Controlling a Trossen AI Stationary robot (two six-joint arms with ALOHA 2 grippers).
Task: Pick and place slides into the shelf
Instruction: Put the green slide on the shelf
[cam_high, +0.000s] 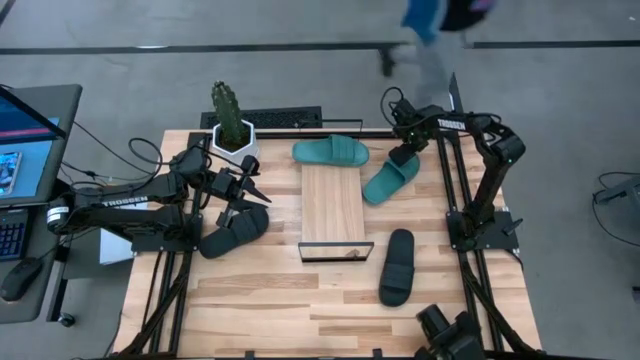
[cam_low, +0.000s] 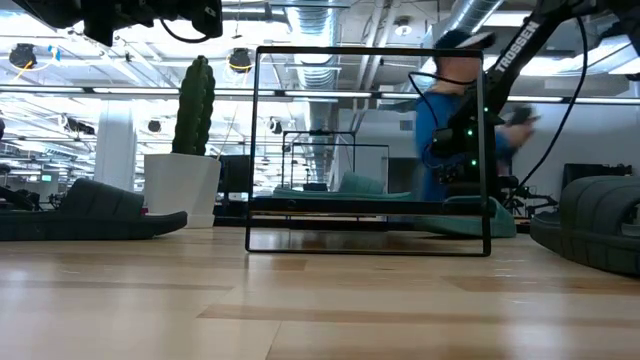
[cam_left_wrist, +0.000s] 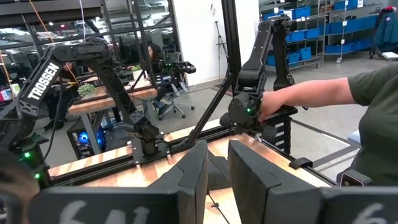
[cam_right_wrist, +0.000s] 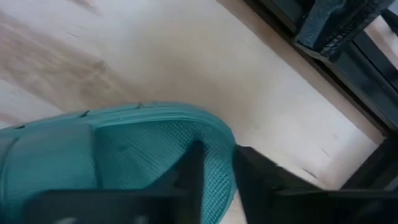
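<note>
Two teal slides lie at the far side: one (cam_high: 330, 152) across the shelf's far end, the other (cam_high: 388, 182) right of the shelf (cam_high: 332, 205), a light plank with a black wire frame (cam_low: 370, 150). My right gripper (cam_high: 403, 155) (cam_right_wrist: 217, 171) is closing on this second teal slide (cam_right_wrist: 106, 155). One black slide (cam_high: 235, 230) (cam_low: 95, 210) lies left of the shelf, below my open left gripper (cam_high: 257, 190) (cam_left_wrist: 217, 174), which hangs above it and touches nothing. The other black slide (cam_high: 397, 265) (cam_low: 600, 220) lies near right. My right gripper is closing on the teal slide's rim at its far end. One finger (cam_right_wrist: 189, 168) is on the textured footbed, the other (cam_right_wrist: 252, 177) outside the edge. The fingers come from above and the far right. The slide is not lifted yet.
A potted cactus in a white pot (cam_high: 232, 125) (cam_low: 190, 150) stands at the far left corner. A person (cam_high: 430, 30) (cam_low: 450, 110) moves behind the table's far edge, and an arm (cam_left_wrist: 311, 93) reaches to another robot arm at the near right. Bare tabletop (cam_high: 300, 300) lies near.
</note>
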